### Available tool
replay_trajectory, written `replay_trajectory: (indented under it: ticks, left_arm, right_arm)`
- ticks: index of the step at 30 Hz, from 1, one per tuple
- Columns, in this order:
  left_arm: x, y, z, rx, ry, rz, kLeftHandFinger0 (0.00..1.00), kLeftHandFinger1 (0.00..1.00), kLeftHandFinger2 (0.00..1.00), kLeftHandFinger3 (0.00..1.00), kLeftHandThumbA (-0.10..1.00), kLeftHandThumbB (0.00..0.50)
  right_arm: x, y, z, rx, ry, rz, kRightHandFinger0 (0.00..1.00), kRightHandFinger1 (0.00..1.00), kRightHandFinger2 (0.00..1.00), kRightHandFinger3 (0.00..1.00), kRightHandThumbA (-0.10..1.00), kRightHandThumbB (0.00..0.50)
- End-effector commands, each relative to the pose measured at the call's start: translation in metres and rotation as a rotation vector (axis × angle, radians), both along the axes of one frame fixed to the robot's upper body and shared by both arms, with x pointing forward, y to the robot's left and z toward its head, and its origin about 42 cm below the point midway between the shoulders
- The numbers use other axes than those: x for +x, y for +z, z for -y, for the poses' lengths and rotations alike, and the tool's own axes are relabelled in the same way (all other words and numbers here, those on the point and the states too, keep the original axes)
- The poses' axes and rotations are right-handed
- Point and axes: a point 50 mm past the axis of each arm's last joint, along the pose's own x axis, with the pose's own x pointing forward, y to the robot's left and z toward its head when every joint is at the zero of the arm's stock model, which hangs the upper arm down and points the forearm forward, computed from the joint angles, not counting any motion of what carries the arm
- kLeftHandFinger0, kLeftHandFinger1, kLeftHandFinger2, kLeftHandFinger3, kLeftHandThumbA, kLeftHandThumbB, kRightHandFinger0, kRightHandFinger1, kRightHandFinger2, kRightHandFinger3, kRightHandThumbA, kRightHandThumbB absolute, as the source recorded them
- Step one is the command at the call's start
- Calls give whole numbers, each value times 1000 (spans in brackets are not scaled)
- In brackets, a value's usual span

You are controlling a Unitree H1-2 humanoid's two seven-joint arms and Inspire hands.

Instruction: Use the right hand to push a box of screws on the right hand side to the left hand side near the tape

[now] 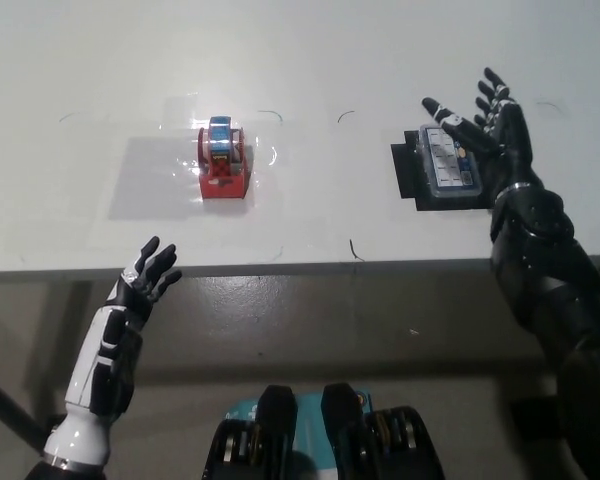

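We see a red tape dispenser (223, 170) with a blue roll at ten o'clock, and a grey box of screws (448, 164) with white cells on a black mat (408, 172) at two o'clock, all on a white table (310, 60).

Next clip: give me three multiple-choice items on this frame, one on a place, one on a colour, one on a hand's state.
1. Where does the clear plastic box of screws lie?
A. on a black mat
B. on the floor
C. on top of the tape dispenser

2. What colour is the tape dispenser?
A. green
B. red
C. yellow

3. How is the black right hand?
A. closed in a fist
B. open, fingers spread
C. out of view

Key: 1 A, the black mat shows around the box. 2 B, its base is red. 3 B, it is over the box's right side, holding nothing. The white left hand hovers open at the white table edge.
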Motion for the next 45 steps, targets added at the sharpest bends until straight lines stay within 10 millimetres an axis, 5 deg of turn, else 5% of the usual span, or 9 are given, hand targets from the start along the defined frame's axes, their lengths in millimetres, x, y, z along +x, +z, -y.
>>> replay_trajectory:
  ticks: [1, 14, 27, 39, 45]
  left_arm:
    - [0, 15, 1, -20, -21, 63, 1000, 1000, 1000, 1000, 1000, 275]
    - [0, 21, 1, -28, -17, 80, 1000, 1000, 1000, 1000, 1000, 268]
    - [2, 23, 2, -39, -20, 84, 1000, 1000, 1000, 1000, 1000, 289]
    - [2, 26, 0, -38, -9, 87, 1000, 1000, 1000, 1000, 1000, 281]
    - [2, 26, -2, -40, -5, 90, 1000, 1000, 1000, 1000, 1000, 278]
  right_arm:
    - [8, 19, 0, 30, 5, 33, 1000, 1000, 1000, 1000, 1000, 247]
    - [-2, -3, 5, -3, -4, 1, 1000, 1000, 1000, 1000, 1000, 250]
    - [-4, -3, 4, -107, -16, 34, 1000, 1000, 1000, 1000, 1000, 268]
    - [-16, -11, -63, 7, 48, 94, 1000, 1000, 1000, 1000, 1000, 212]
    - [-22, -12, -91, -14, 59, 100, 1000, 1000, 1000, 1000, 1000, 286]
